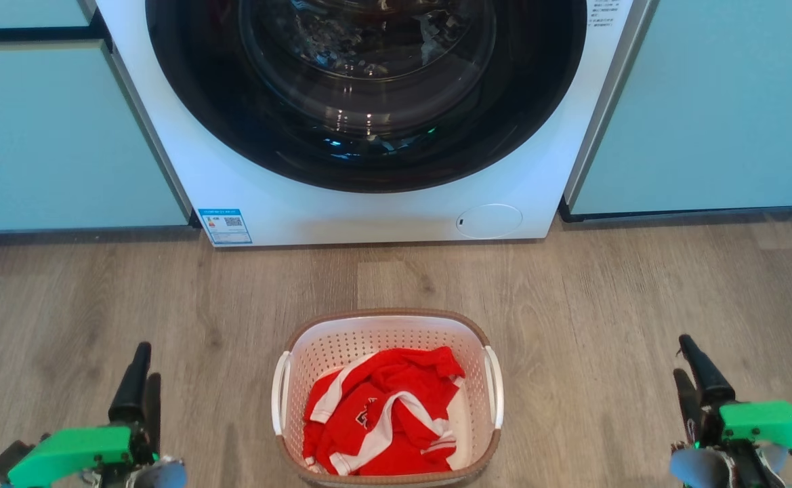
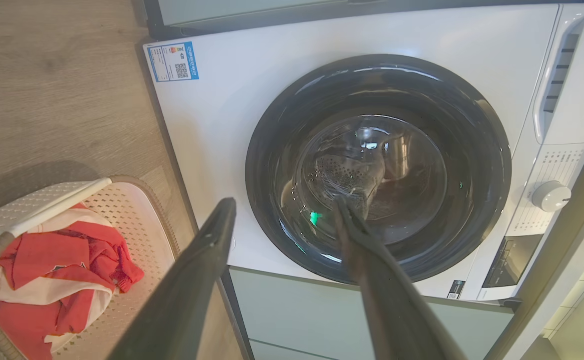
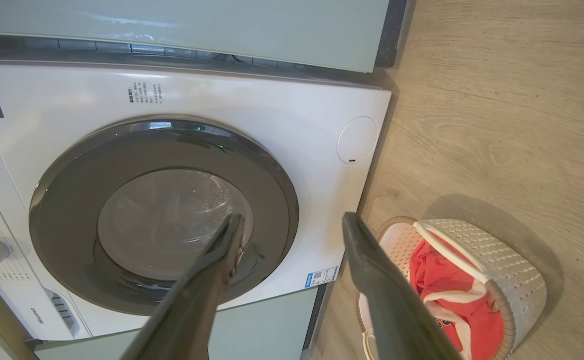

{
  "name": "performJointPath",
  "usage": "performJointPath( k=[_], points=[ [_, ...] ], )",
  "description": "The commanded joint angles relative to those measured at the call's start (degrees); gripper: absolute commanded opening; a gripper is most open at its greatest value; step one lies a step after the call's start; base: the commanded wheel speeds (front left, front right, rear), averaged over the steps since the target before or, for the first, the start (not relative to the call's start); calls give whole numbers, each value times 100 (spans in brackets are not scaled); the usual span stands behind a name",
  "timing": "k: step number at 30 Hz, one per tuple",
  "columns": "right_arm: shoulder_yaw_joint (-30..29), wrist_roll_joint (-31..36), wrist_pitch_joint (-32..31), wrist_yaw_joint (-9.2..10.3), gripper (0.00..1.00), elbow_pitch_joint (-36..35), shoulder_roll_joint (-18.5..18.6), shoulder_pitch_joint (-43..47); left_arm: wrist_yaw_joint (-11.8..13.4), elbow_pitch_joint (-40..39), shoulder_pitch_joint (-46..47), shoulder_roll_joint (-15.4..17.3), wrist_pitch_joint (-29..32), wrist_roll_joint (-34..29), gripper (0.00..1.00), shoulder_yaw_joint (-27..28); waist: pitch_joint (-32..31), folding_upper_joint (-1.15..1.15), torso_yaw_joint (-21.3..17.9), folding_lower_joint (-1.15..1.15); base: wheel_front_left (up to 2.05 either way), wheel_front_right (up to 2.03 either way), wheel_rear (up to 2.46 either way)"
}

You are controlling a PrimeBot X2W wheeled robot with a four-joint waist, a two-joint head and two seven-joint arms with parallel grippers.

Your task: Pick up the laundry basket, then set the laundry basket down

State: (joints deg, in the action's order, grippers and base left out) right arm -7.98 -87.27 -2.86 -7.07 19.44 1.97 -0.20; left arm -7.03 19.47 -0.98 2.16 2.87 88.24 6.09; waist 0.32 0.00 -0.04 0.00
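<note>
End effector status: the left end effector [image 1: 146,366], at the lower left of the head view, and the right end effector [image 1: 683,356], at the lower right, both have their fingers spread with nothing between them. The laundry basket [image 1: 341,342] stands on the wooden floor [image 1: 165,305] at lower centre, in front of the washing machine [image 1: 382,217] and well apart from both end effectors. A red and white garment [image 1: 382,413] lies inside it. Judged progress: none. Neither side handle is gripped, so approach, lift and set-down all remain. The basket's near rim is cut off by the bottom edge. The drum contents behind the dark door glass cannot be made out.
</note>
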Motion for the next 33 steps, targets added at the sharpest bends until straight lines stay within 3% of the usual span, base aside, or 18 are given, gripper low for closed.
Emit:
performJointPath(
  k=[1,17,33],
  points=[
    [-50,131,60,-8,100,-235,27,-334,-8,-221,323,42,-55,-138,100,113,-1,0,2,0,0,0,0],
    [-66,1359,328,-14,100,-731,37,-539,80,-741,559,46,-324,-1173,100,652,5,0,21,0,0,0,0],
    [46,2858,579,-18,100,-1435,46,-725,702,-1633,587,51,-576,-2335,100,471,42,0,42,0,0,0,0]
  ],
)
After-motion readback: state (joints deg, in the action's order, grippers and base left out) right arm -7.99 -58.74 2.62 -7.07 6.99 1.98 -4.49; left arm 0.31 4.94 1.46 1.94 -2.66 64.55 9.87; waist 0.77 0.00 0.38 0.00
